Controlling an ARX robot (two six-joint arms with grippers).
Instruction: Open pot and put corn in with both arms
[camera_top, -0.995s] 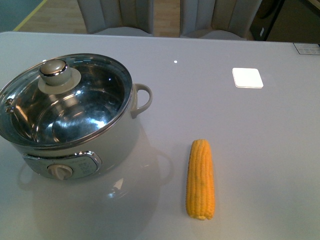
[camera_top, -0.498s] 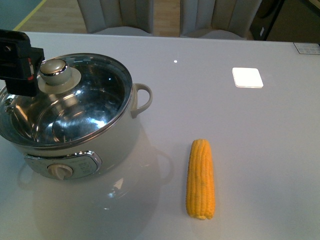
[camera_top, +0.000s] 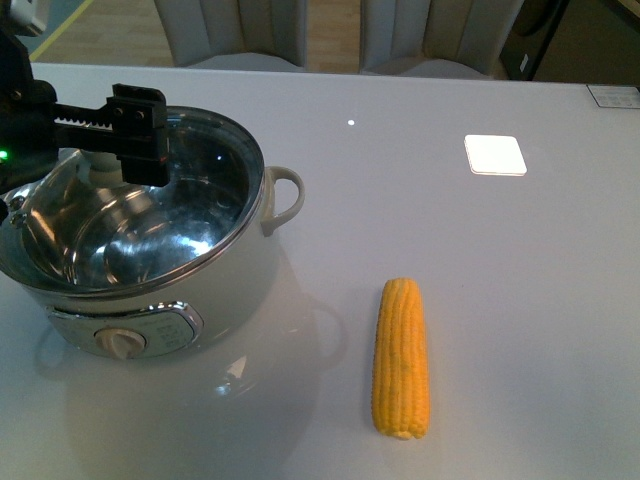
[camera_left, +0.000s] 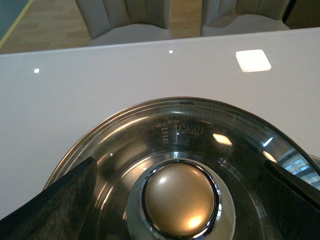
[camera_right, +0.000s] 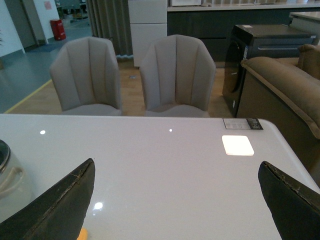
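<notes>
A: Where's the pot?
B: Pot (camera_top: 150, 280) sits on the table (camera_top: 480, 300), front-L area, dial panel (camera_top: 125, 335) facing the front cam. Glass lid (camera_top: 215, 190) is on it, shut.
A: L arm?
B: L arm (camera_top: 25, 125) hangs over the lid, w/ a small green light (camera_top: 3, 156) on it. L jaws are spread wide, one finger (camera_left: 60, 197) on each side of the lid knob (camera_left: 180, 200). Wrist cam shows a gap on both sides, so no contact & nothing gripped.
A: Corn?
B: Corn (camera_top: 401, 358) lies flat on the table, R of the pot & clear of it, near the front edge. Long axis runs approx front-to-back. Nothing touches it.
A: R arm?
B: Not in the front view. R wrist cam shows the R jaws wide apart, empty, over bare table. Pot's loop handle (camera_right: 11, 175) shows at one edge of that pic.
A: Other stuff?
B: Bright white square (camera_top: 495, 155) on the far-R part of the table, well apart from pot & corn. Two grey chairs (camera_right: 85, 75) behind the table.
</notes>
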